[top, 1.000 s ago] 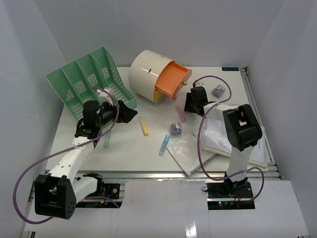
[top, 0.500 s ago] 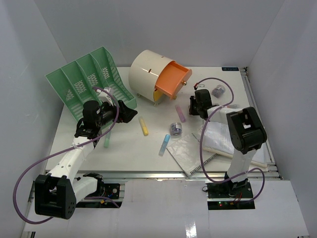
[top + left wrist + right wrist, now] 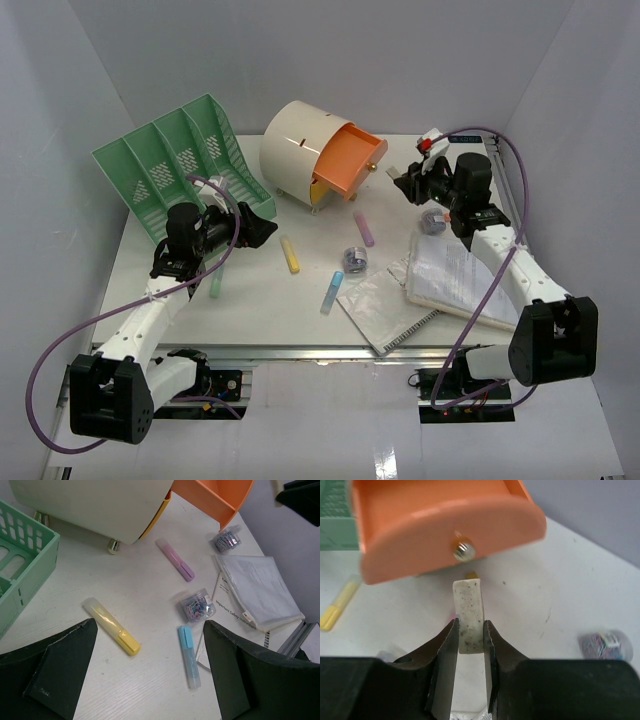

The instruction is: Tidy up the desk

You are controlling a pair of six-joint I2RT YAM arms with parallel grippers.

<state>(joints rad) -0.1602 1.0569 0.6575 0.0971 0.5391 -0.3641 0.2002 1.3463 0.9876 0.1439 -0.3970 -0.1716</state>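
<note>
The desk (image 3: 260,300) is strewn with small items. My right gripper (image 3: 470,630) is shut on a white speckled eraser (image 3: 470,611), held upright in the air just in front of the knob of the open orange drawer (image 3: 445,520); in the top view that right gripper (image 3: 405,181) hovers right of the drawer (image 3: 345,160). My left gripper (image 3: 150,630) stands open and empty above the desk, to the left of a yellow highlighter (image 3: 111,632) and a blue highlighter (image 3: 189,655). From above, the left gripper (image 3: 262,222) is beside the green file rack (image 3: 175,165).
A purple highlighter (image 3: 364,228), a green highlighter (image 3: 216,280) and a box of paper clips (image 3: 355,258) lie mid-desk. Another clip box (image 3: 226,539) sits by the drawer. Notebooks (image 3: 460,280) and a clear sleeve (image 3: 385,305) lie at the right front. The cream drawer unit (image 3: 295,150) stands at the back.
My right gripper closed on the eraser and lifted it off the desk; its arm swung out to the right and now points at the orange drawer. The left arm stayed still.
</note>
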